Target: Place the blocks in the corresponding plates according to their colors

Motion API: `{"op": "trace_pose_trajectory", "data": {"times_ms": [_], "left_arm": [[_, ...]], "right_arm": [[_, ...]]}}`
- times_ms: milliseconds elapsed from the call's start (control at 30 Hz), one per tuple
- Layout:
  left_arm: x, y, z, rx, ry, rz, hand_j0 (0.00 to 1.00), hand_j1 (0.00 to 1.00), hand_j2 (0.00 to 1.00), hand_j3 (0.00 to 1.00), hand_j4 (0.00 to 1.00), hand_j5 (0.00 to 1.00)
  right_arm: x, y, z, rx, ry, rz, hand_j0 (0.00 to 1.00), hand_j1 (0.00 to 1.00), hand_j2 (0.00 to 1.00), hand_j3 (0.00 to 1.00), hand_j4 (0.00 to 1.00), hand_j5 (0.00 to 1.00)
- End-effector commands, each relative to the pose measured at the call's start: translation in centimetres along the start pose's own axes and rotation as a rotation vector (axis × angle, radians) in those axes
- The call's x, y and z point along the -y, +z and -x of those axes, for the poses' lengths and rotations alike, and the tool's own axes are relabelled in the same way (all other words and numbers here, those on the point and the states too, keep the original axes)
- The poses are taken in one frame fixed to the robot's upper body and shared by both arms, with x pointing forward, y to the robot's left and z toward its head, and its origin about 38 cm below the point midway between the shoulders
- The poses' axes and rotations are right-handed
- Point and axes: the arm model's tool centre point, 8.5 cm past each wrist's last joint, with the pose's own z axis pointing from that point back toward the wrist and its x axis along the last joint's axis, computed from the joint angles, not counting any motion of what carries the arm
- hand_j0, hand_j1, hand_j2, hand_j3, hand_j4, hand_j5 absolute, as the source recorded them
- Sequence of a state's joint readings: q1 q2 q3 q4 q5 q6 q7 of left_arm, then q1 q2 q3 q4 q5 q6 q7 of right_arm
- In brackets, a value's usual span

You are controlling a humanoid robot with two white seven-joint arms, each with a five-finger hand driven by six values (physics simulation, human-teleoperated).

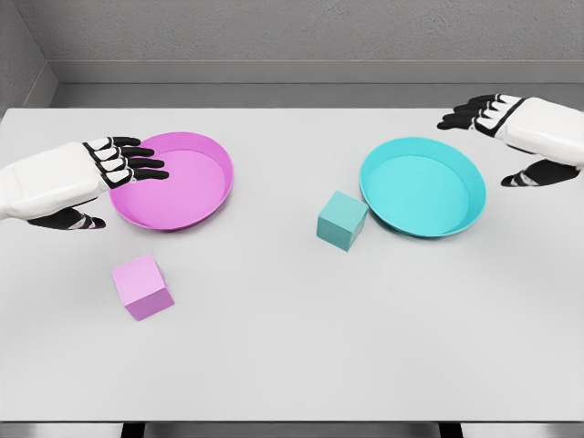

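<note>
A pink block [142, 286] lies on the white table, in front of a pink plate [196, 187]. Right of the middle, a teal block [341, 220] sits just left of a teal plate [429, 212], close to its rim. My left hand [114, 182] hovers over the pink plate's left rim, fingers spread and holding nothing. Over at the right, my right hand [500, 137] hangs beside the teal plate's far right edge, fingers relaxed and holding nothing. Both plates have nothing in them.
The white table [292, 365] runs to a front edge at the bottom of the head view. A grey wall stands behind its far edge.
</note>
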State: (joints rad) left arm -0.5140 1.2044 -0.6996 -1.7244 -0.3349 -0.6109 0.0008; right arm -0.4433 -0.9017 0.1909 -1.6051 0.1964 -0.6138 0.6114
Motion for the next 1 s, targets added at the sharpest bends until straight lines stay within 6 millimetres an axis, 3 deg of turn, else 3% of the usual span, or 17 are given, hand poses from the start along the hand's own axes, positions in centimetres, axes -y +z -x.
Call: {"op": "trace_pose_trajectory", "data": {"times_ms": [0, 100, 333, 433, 600, 767, 967], "left_arm": [[-0.1, 0.0, 0.0, 0.0, 0.005, -0.002, 1.0, 1.0, 1.0, 1.0, 1.0, 1.0], [-0.2, -0.2, -0.1, 0.008, -0.004, 0.017, 1.0, 1.0, 1.0, 1.0, 1.0, 1.0], [1.5, -0.2, -0.2, 0.012, -0.105, 0.33, 1.0, 1.0, 1.0, 1.0, 1.0, 1.0], [1.4, -0.2, -0.3, 0.015, -0.114, 0.36, 1.0, 1.0, 1.0, 1.0, 1.0, 1.0], [3.5, -0.5, -1.0, 0.044, -0.08, 0.417, 1.0, 1.0, 1.0, 1.0, 1.0, 1.0], [4.8, -1.1, -1.4, 0.063, -0.085, 0.445, 1.0, 1.0, 1.0, 1.0, 1.0, 1.0], [5.9, -1.3, -1.5, 0.068, -0.082, 0.466, 1.0, 1.0, 1.0, 1.0, 1.0, 1.0]], "right_arm": [[0.0, 0.1, 0.0, -0.001, -0.002, -0.002, 1.0, 1.0, 1.0, 1.0, 1.0, 1.0], [0.3, 0.1, 0.1, -0.003, 0.003, 0.002, 1.0, 1.0, 1.0, 1.0, 1.0, 1.0], [0.3, -0.1, -0.1, 0.003, -0.001, 0.008, 1.0, 1.0, 1.0, 1.0, 1.0, 1.0], [-0.9, -2.3, -1.5, 0.064, -0.012, 0.0, 1.0, 1.0, 1.0, 1.0, 1.0, 1.0], [-0.5, -6.9, -4.2, 0.2, 0.05, -0.093, 1.0, 1.0, 1.0, 1.0, 1.0, 1.0], [-1.2, -8.2, -6.5, 0.269, 0.056, -0.101, 1.0, 1.0, 1.0, 1.0, 1.0, 1.0], [-1.6, -8.8, -7.3, 0.289, 0.077, -0.12, 1.0, 1.0, 1.0, 1.0, 1.0, 1.0]]}}
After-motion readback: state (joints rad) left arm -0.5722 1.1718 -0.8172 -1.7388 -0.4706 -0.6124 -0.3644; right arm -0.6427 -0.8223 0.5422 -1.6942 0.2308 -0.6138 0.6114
